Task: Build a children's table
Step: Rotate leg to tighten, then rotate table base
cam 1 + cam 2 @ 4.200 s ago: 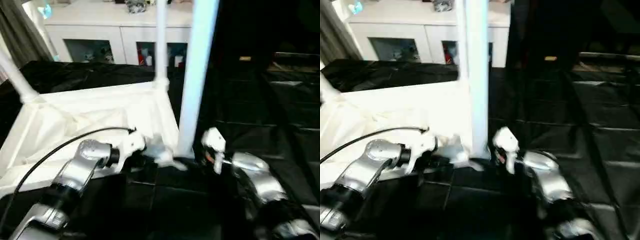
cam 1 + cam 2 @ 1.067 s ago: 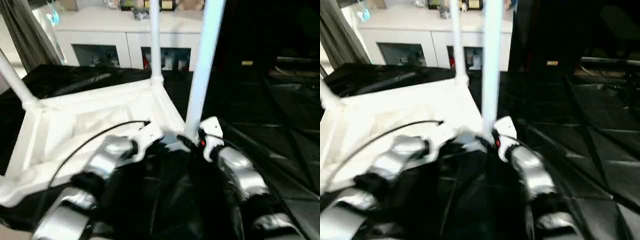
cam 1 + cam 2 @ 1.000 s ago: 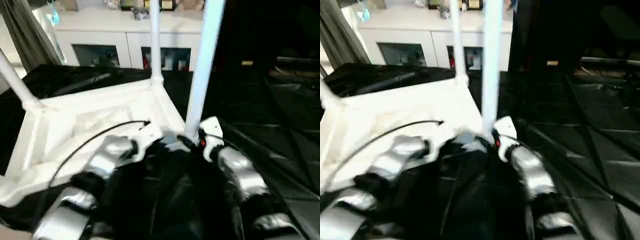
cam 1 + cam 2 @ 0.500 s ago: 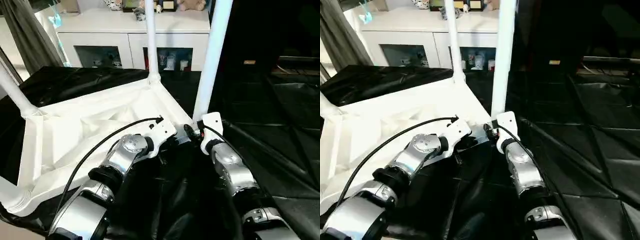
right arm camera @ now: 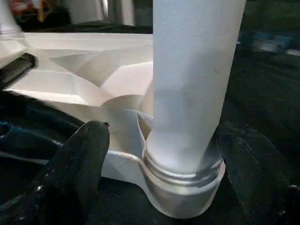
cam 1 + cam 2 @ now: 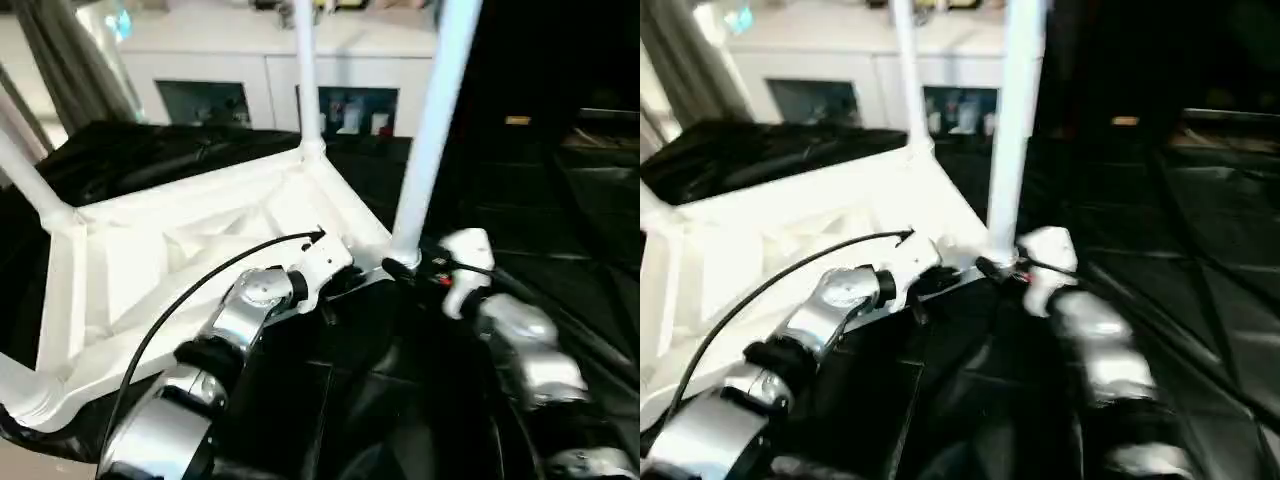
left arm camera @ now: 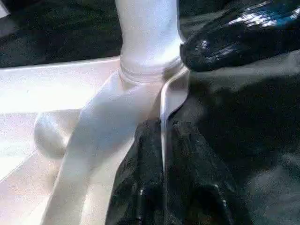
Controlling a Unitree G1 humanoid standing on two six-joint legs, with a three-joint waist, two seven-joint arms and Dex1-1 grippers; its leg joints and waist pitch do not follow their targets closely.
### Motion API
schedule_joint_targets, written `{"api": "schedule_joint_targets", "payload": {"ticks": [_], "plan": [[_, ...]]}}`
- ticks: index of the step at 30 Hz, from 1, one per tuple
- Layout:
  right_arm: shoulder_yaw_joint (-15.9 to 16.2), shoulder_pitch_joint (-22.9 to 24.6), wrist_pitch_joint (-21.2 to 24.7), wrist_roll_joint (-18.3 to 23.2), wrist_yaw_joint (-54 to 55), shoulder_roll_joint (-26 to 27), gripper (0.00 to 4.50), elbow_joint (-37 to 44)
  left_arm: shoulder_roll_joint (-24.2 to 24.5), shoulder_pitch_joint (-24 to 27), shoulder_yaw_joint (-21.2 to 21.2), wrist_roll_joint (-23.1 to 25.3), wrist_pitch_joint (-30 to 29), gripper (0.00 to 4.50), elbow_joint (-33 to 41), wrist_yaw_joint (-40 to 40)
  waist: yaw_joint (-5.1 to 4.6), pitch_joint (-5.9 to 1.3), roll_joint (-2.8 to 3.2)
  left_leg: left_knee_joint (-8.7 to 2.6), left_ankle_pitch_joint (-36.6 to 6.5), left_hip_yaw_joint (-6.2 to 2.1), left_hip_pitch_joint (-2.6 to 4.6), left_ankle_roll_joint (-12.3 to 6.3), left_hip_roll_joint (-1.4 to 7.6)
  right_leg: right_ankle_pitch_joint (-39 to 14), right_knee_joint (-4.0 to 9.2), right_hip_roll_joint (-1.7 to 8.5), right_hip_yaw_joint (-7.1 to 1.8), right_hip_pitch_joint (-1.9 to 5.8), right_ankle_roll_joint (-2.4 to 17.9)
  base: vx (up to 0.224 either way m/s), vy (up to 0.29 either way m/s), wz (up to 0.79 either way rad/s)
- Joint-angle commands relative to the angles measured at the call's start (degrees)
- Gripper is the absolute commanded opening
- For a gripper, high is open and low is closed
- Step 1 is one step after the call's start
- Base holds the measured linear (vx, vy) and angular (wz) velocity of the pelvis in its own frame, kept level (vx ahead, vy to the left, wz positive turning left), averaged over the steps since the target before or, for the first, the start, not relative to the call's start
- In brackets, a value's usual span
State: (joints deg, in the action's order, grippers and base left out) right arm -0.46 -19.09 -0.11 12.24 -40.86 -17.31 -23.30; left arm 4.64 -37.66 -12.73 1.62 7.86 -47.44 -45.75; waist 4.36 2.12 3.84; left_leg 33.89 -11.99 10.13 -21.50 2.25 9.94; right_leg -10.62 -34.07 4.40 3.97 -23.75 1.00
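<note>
The children's table lies upside down, its white rimmed top (image 6: 180, 260) on the black sheet with legs standing up. The nearest leg (image 6: 435, 130) rises from the corner socket (image 5: 183, 187) in front of me. A second leg (image 6: 305, 70) stands at the far corner and a third (image 6: 25, 175) at the left. My left gripper (image 7: 163, 129) is shut on the thin rim (image 7: 164, 101) of the top, right beside that socket. My right gripper (image 5: 161, 136) is open, one finger (image 5: 75, 168) on each side of the nearest leg's base, apart from it.
A white cabinet (image 6: 220, 80) with glass doors stands behind the big black-sheeted table (image 6: 560, 200). A grey curtain (image 6: 60, 60) hangs at the back left. A black cable (image 6: 180, 300) arcs over my left forearm.
My right gripper's fingers have spread wider around the leg's base and its wrist has drawn a little to the right. The left gripper stays on the rim. The camera has shifted.
</note>
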Motion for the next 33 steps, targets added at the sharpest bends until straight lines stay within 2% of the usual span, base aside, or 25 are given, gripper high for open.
{"api": "schedule_joint_targets", "payload": {"ticks": [1, 2, 3, 4, 5, 6, 7, 8, 9, 10, 11, 12, 13, 14, 15, 19, 20, 22, 24, 25, 26, 27, 31, 33], "plan": [[0.89, 0.49, 0.98, 2.18, -3.23, 0.3, 3.87, 2.75, 0.46, 1.55, 0.27, -2.11, -2.23, 0.86, 3.65, -3.5, 0.45, -4.87, -1.74, -1.44, 10.21, -1.11, -0.04, -15.11, 2.99, 16.74, 0.56, 4.18, -2.62, 3.96, 16.63, 0.0, 0.0, 0.0], [0.91, 0.67, 1.53, 3.5, -4.68, 0.25, 3.87, 3.81, 1.32, 3.09, 0.43, -3.63, -4.27, 0.96, 7.35, -5.11, 0.59, -4.93, -1.88, -0.9, 11.91, -1.08, -0.58, -16.56, 2.88, 19.78, 0.1, 4.12, -2.47, 3.69, 17.06, 0.0, 0.0, 0.0], [0.95, 0.79, 1.93, 4.13, -5.36, 0.25, 3.87, 4.39, 1.88, 3.98, 0.51, -4.38, -5.52, 0.96, 9.5, -5.99, 0.79, -4.96, -2.13, -0.63, 11.03, -1.04, -1.09, -16.63, 2.68, 20.38, -0.33, 4.27, -2.44, 3.83, 17.0, 0.0, 0.0, 0.0], [0.99, 0.91, 2.25, 4.52, -5.83, 0.22, 3.87, 4.8, 2.22, 4.53, 0.55, -4.79, -6.2, 1.04, 10.79, -6.59, 0.85, -4.84, -2.13, -0.64, 10.27, -1.01, -1.19, -16.74, 2.77, 19.41, -0.25, 4.23, -2.33, 3.66, 16.91, 0.0, 0.0, 0.0], [1.59, 1.22, 3.38, 5.31, -7.37, 0.15, 3.87, 5.89, 4.18, 7.01, 0.66, -6.64, -9.76, 1.04, 16.65, -8.99, 0.86, -4.5, -1.91, -0.64, 7.11, -0.82, -1.07, -16.56, 2.92, 14.06, 0.46, 4.12, -2.18, 3.02, 16.33, 0.0, 0.0, 0.0], [1.59, 1.22, 3.38, 5.31, -7.37, 0.15, 3.87, 5.89, 4.18, 7.01, 0.66, -6.64, -9.76, 1.17, 16.65, -8.99, 0.81, -4.0, -1.92, -1.12, 3.72, -0.91, -1.27, -15.36, 3.25, 7.18, 1.01, 4.43, -2.16, 3.09, 16.06, 0.0, 0.0, 0.0], [1.97, 1.34, 3.88, 5.63, -8.1, 0.19, 3.87, 6.29, 5.63, 8.55, 0.81, -8.09, -12.13, 1.32, 20.32, -10.49, 0.8, -3.85, -1.77, -1.17, 1.77, -0.72, -1.07, -14.54, 3.2, 3.08, 1.54, 4.24, -2.14, 2.79, 15.53, 0.0, 0.0, 0.0], [2.25, 1.43, 4.43, 6.04, -8.92, 0.21, 3.87, 6.6, 6.86, 9.78, 0.96, -9.24, -13.95, 1.38, 23.29, -11.56, 0.72, -3.39, -1.83, -1.76, -1.82, -0.78, -0.83, -12.18, 3.53, -4.44, 2.16, 4.36, -2.31, 2.72, 14.85, 0.0, 0.0, 0.0], [2.66, 1.66, 5.01, 6.49, -10.2, 0.09, 3.87, 7.15, 9.0, 11.74, 1.52, -10.86, -16.95, 1.49, 28.12, -12.71, 0.52, -3.09, -2.15, -2.24, -4.95, -0.71, -0.62, -9.61, 3.67, -10.3, 2.67, 4.33, -2.43, 2.64, 13.86, -0.061, -0.017, 0.0], [2.77, 1.72, 5.19, 6.64, -10.59, 0.06, 3.87, 7.31, 9.73, 12.37, 1.69, -11.36, -17.79, 1.62, 29.66, -13.09, 0.44, -2.74, -2.15, -2.61, -7.06, -0.77, -0.56, -8.25, 3.78, -13.55, 2.92, 4.4, -2.53, 2.54, 13.4, -0.052, -0.016, 0.0], [2.91, 1.84, 5.42, 6.85, -11.09, -0.01, 3.87, 7.58, 10.69, 13.22, 1.93, -11.96, -18.87, 1.72, 31.71, -13.54, 0.13, -2.13, -2.0, -3.19, -11.34, -0.77, -0.14, -5.58, 3.66, -20.43, 3.77, 4.21, -2.64, 2.2, 11.66, -0.052, -0.016, 0.0], [3.11, 1.91, 5.72, 6.99, -11.61, -0.23, 3.87, 7.86, 11.69, 14.17, 2.28, -12.34, -19.97, 1.72, 34.17, -13.77, 0.1, -2.01, -1.87, -3.44, -14.08, -0.87, 0.53, -3.34, 3.5, -25.19, 4.44, 4.22, -2.76, 2.1, 9.74, 0.0, 0.0, 0.0], [2.97, 1.59, 5.24, 6.43, -11.18, -0.45, 3.87, 7.3, 12.56, 15.11, 2.84, -12.55, -20.67, 1.78, 36.59, -13.56, 0.19, -2.12, -1.88, -3.56, -14.09, -0.93, 0.66, -2.67, 3.55, -25.11, 4.51, 4.27, -2.88, 2.11, 9.35, 0.0, 0.0, 0.0], [2.83, 1.39, 4.93, 5.99, -10.82, -0.61, 3.87, 6.94, 13.08, 15.82, 3.26, -12.64, -21.46, 1.84, 38.48, -13.31, 0.19, -2.2, -2.28, -3.84, -12.88, -0.9, 0.46, -2.19, 3.45, -23.17, 4.35, 4.11, -2.94, 2.38, 9.04, 0.0, 0.0, 0.0], [2.13, 0.7, 4.38, 5.48, -9.76, -0.65, 3.87, 5.83, 13.56, 16.53, 3.73, -12.45, -22.31, 1.94, 40.17, -12.58, 0.16, -2.29, -2.25, -3.95, -11.5, -0.91, 0.36, -2.03, 3.48, -20.74, 4.15, 3.99, -2.96, 2.46, 9.25, 0.0, 0.0, 0.0], [0.24, -0.85, 1.88, 3.85, -6.49, -0.73, 3.87, 3.29, 15.67, 18.93, 3.65, -12.25, -24.41, 2.19, 44.47, -11.97, 0.1, -2.46, -2.06, -3.95, -10.32, -0.86, 0.39, -1.91, 3.49, -17.93, 3.9, 4.05, -2.93, 2.5, 10.06, 0.0, 0.0, 0.0], [-0.5, -1.3, 1.17, 3.38, -5.11, -0.78, 3.87, 2.53, 16.76, 20.01, 3.49, -12.52, -25.6, 2.27, 46.17, -11.89, -0.03, -2.44, -2.04, -3.92, -9.41, -0.83, 0.14, -2.15, 3.29, -16.59, 3.76, 3.87, -2.89, 2.68, 10.22, 0.0, 0.0, 0.0], [-1.98, -1.92, 0.41, 3.23, -3.5, -1.11, 3.87, 1.41, 18.63, 21.98, 3.48, -12.98, -27.22, 2.5, 48.63, -12.29, -0.12, -2.59, -1.95, -3.76, -8.33, -0.76, 0.14, -2.37, 3.13, -14.29, 3.48, 3.85, -2.9, 2.77, 10.97, 0.0, 0.0, 0.0], [-3.17, -1.84, 0.49, 3.6, -3.24, -2.15, 3.87, 1.14, 20.77, 24.44, 4.28, -14.59, -29.51, 2.61, 51.07, -13.49, 0.0, -2.7, -1.77, -3.44, -7.28, -0.55, 0.55, -3.17, 3.09, -11.98, 3.36, 3.58, -2.95, 2.52, 11.67, 0.0, 0.0, 0.0], [-3.46, -1.38, 0.44, 3.65, -3.85, -3.24, 3.87, 1.2, 22.47, 26.15, 5.08, -15.14, -30.62, 2.61, 52.35, -14.5, 0.05, -2.77, -1.52, -3.38, -6.71, -0.62, 0.42, -3.37, 3.06, -10.85, 3.16, 3.55, -2.91, 2.67, 12.02, 0.0, 0.0, 0.0], [-3.49, -1.06, 0.56, 3.72, -4.45, -3.88, 3.87, 1.3, 23.42, 27.06, 5.51, -15.38, -31.1, 2.72, 52.89, -15.1, -0.01, -2.93, -1.63, -3.27, -5.04, -0.72, 0.12, -3.91, 3.03, -7.98, 2.72, 3.45, -2.77, 3.02, 12.55, 0.0, 0.0, 0.0], [-3.06, -0.17, 1.2, 3.87, -6.37, -5.21, 3.87, 2.0, 25.0, 28.43, 6.22, -15.86, -31.98, 2.86, 53.52, -16.07, -0.01, -2.97, -1.5, -3.1, -4.37, -0.64, 0.24, -4.61, 2.9, -6.28, 2.59, 3.22, -2.69, 2.9, 12.96, 0.0, 0.0, 0.0], [-1.4, 2.42, 3.18, 4.51, -12.33, -8.55, 3.87, 4.59, 28.1, 30.44, 7.58, -16.31, -32.45, 2.94, 53.63, -17.62, 0.26, -2.85, -1.39, -3.03, -5.34, -0.59, 0.25, -6.11, 2.89, -5.41, 2.63, 3.15, -2.64, 3.05, 13.76, 0.0, 0.0, 0.0], [-0.54, 3.5, 3.53, 4.36, -15.32, -10.48, 3.87, 5.23, 30.09, 31.15, 8.34, -16.51, -32.57, 2.94, 53.23, -18.21, 0.51, -2.58, -1.43, -3.27, -8.25, -0.61, 0.37, -5.35, 2.99, -9.64, 3.15, 3.29, -2.57, 3.02, 13.4, 0.0, 0.0, 0.0]]}}
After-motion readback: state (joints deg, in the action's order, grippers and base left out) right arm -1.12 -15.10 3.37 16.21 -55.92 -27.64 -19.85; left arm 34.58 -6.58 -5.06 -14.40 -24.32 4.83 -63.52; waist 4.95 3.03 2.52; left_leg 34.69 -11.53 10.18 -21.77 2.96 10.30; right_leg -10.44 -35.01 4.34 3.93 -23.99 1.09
